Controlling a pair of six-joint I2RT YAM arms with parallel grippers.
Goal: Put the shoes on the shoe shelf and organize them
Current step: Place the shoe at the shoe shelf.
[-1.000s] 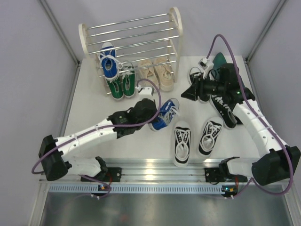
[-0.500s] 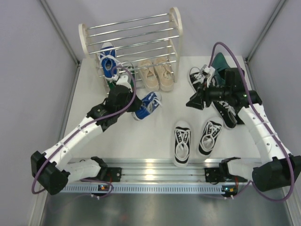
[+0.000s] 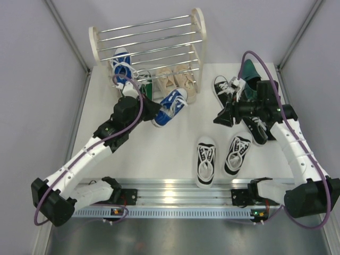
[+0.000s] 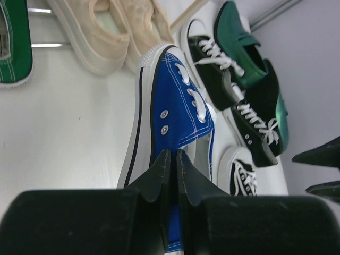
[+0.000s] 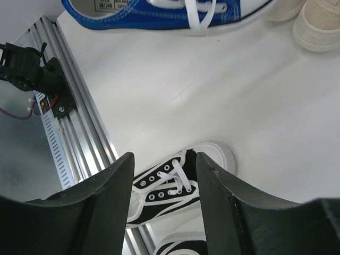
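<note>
Shows a blue sneaker [image 4: 180,117] in bright canvas with white stitching, white laces, silvery eyelets and a white sole edged by a dark stripe. Adds pale beige sneakers [image 3: 178,79], a green sneaker [image 4: 13,42] with white trim, and a rack [image 3: 94,48] of chrome rods and cream panels. Sets black sneakers [image 3: 206,159] with white laces and toe caps, plus a glossy dark green dress shoe [image 4: 239,48], against a white table [image 3: 159,154].

Left arm [image 3: 90,154]: stretched forward and to the right from its base, links bent sharply at the elbow. Left gripper [image 3: 152,110]: fingers [image 4: 154,175] pinched together on the side rim of a blue shoe [image 4: 180,101]. Right arm [image 3: 295,149]: reaching forward, wrist turned inward to the left. Right gripper [image 3: 223,118]: jaws apart, angled downward.
</note>
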